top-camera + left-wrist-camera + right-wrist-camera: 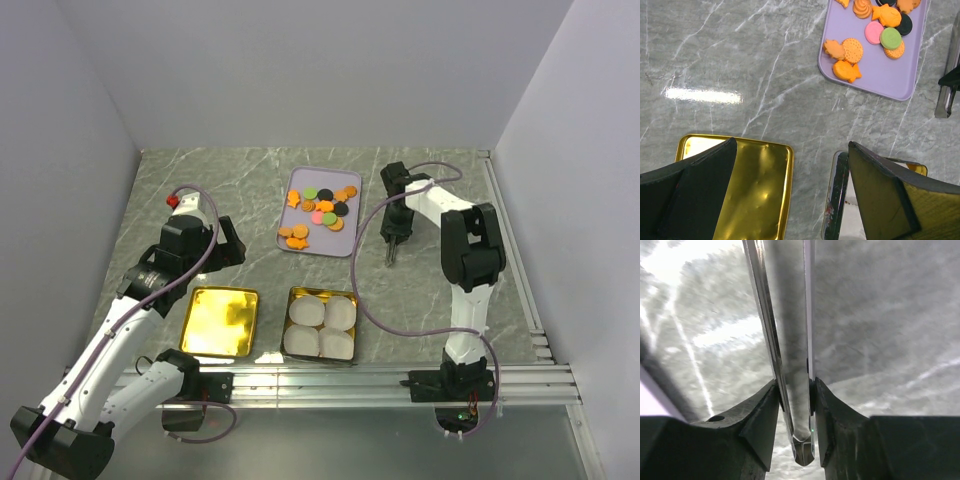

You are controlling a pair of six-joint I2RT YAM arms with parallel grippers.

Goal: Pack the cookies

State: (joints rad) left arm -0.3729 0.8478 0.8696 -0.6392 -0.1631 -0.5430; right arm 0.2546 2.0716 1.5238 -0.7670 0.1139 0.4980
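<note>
Right tool (795, 390) pinches slim silver metal tongs (765, 315), likely for lifting small orange cookies (320, 210) upper centre; left tool (792, 147) gapes wide, idle.

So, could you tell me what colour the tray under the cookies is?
Pale purple tray; left wrist view.

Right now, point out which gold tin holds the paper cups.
The right gold tin, with four white paper cups filling it; the left gold tin shows only bare shiny metal.
</note>
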